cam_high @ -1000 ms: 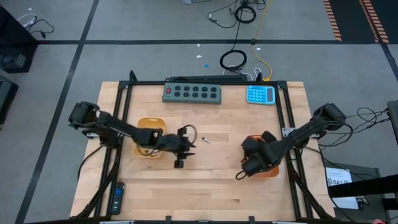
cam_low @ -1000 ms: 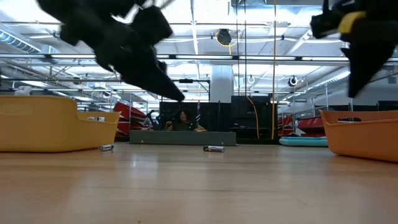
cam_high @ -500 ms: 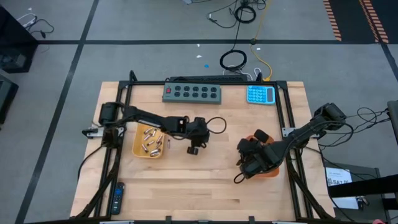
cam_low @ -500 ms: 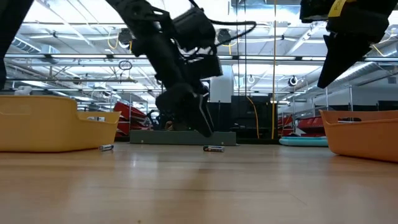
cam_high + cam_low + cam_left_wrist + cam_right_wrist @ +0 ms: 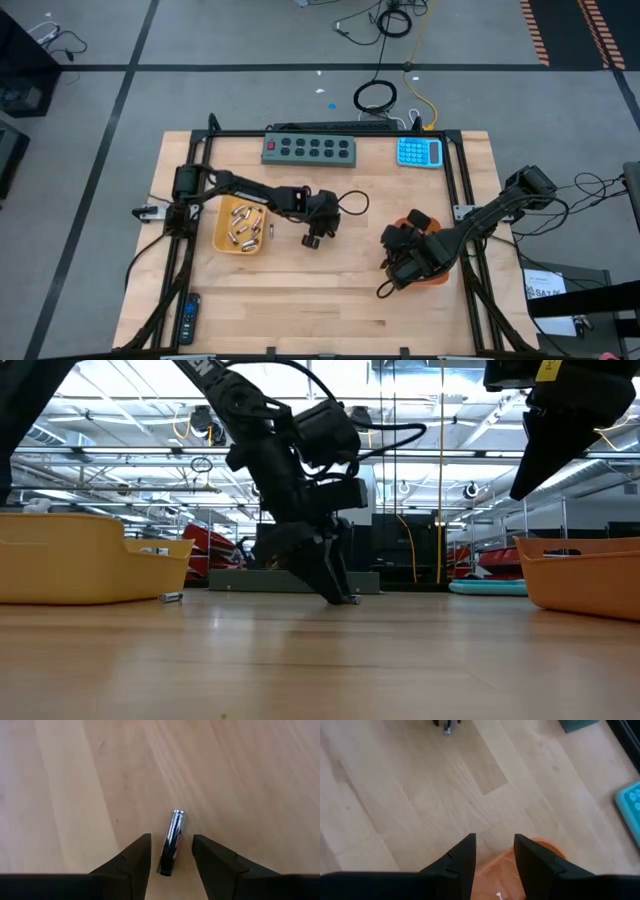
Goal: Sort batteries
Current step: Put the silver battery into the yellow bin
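Left gripper point(image 5: 170, 851) is down at the middle of the wooden surface point(image 5: 330, 290), its two dark fingers point(image 5: 132, 857) spread either side of a single battery point(image 5: 171, 842). The battery lies flat on the wood, shiny silver end pointing away from the wrist, dark body running back between the fingers; there is a sliver of gap on each side, so the gripper is released and straddling it, not clamped. From table height the fingertips reach right down to the wood beside the battery.

Just to the left, seen from above, the yellow tray point(image 5: 240, 228) holds a loose heap of batteries point(image 5: 240, 222), silver-grey and dark ones mixed. One more small battery point(image 5: 170, 597) lies on the wood just outside the tray wall.

Over on the right side, the right gripper point(image 5: 495, 850) hangs above the near rim of the orange tray point(image 5: 507, 870), fingers apart with nothing between them, released. What lies inside that tray cannot be made out.

At the far edge of the surface sit a grey power strip point(image 5: 309, 149) and a blue calculator point(image 5: 419, 152); a black remote control point(image 5: 187, 317) lies by the front left corner.
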Robot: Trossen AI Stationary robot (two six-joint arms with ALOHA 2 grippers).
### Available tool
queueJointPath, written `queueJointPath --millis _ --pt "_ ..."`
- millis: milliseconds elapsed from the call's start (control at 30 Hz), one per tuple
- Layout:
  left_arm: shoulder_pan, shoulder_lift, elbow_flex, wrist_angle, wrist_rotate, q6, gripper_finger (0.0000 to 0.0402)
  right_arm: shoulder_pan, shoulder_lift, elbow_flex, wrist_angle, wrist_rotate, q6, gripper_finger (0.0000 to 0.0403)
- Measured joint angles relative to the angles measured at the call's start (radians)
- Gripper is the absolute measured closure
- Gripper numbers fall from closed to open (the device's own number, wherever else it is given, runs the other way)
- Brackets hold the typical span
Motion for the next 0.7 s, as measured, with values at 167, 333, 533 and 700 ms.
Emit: queueJointPath --millis 167,333,533,700 --pt "0.014 0.018 0.001 -0.011 0.04 -0.01 0.0286 0.0 0.0 0.0 0.062 0.001 -0.015 0.0277" --pt "0.007 0.021 0.0 0.002 0.02 -0.01 0.0381 0.003 0.0 0.0 0.155 0.056 -0.031 0.0277" --pt "-0.036 -0.017 -0.004 -0.02 -0.09 -0.041 0.0381 0.058 0.014 -0.032 0.276 0.316 -0.026 0.0277" --pt "-0.079 -0.146 -0.011 -0.138 -0.097 -0.131 0.0399 0.103 0.022 -0.178 0.564 0.472 -0.009 0.0277"
